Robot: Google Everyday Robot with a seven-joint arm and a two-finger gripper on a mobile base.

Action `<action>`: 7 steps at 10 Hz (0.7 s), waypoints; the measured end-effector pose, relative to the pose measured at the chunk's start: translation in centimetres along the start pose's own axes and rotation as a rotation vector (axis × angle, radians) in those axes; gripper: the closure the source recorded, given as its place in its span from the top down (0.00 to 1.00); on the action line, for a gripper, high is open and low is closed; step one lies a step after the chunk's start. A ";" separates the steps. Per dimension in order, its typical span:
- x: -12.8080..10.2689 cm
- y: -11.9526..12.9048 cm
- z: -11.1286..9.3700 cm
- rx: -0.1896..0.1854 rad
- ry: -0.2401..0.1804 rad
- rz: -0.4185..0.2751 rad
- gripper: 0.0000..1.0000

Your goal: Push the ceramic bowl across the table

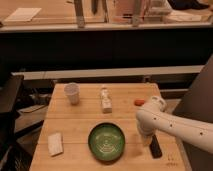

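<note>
Just right of the ceramic bowl [106, 141], the gripper [141, 134] points down at the table [80, 125], apart from the bowl's rim. How wide it stands cannot be told. Beyond the bowl stand a white cup [72, 93] and a small bottle [105, 99].

Green ceramic bowl [106, 141], pale rings, light table [82, 117], white gripper [154, 147] beside bowl

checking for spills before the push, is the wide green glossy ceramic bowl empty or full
Empty: the green bowl shows its bare ringed inside. The gripper is just beside it.
</note>
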 end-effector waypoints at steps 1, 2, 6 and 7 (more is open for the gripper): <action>-0.2 0.1 0.3 -0.002 -0.004 0.000 0.28; -0.3 0.1 0.4 -0.003 -0.006 0.000 0.19; -1.9 0.0 1.4 -0.022 0.000 -0.049 0.02; -3.0 -0.1 1.6 -0.027 0.001 -0.070 0.02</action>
